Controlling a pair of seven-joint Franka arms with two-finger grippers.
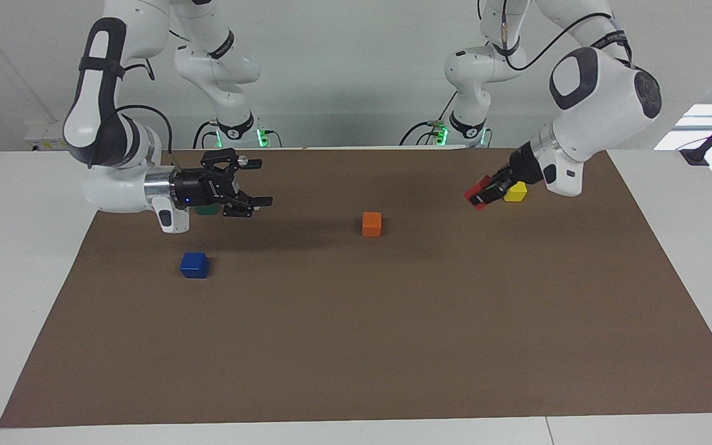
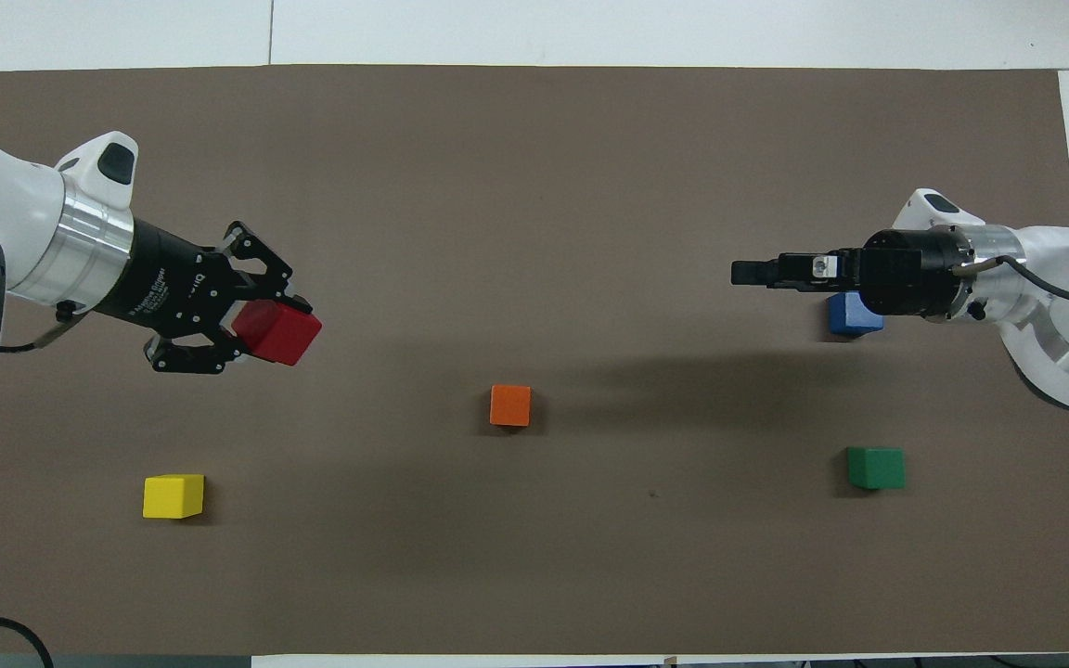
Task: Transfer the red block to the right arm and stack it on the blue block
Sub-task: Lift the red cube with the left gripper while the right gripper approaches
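Across the table in the facing view, the left tool (image 1: pixel 483 193) is seen raised above the brown mat (image 1: pixel 356 346) at the left arm's end, clamped on the red block (image 1: pixel 475 193), which is carried clear of the surface and partly covers the yellow block (image 1: pixel 517 191) lying on the mat. The right arm (image 1: pixel 109 142) is stretched level toward the middle, its tool (image 1: pixel 254 182) held above the mat with fingers spread wide and nothing between them; the green block (image 1: pixel 207 210) is mostly hidden by it. The blue block (image 1: pixel 194 264) rests on the mat farther from the robots than the green one, and the orange block (image 1: pixel 371 224) sits near the middle. From overhead, the red block (image 2: pixel 276 333) is seen tilted in the left tool (image 2: pixel 261 325), over bare mat (image 2: pixel 534 575), with the yellow block (image 2: pixel 173 495) nearer to the robots. The right tool (image 2: pixel 757 273) is seen edge-on over the mat, its wrist overlapping the blue block (image 2: pixel 852 317). The green block (image 2: pixel 875 468) lies nearer to the robots than the blue one, and the orange block (image 2: pixel 509 405) is between the two ends.
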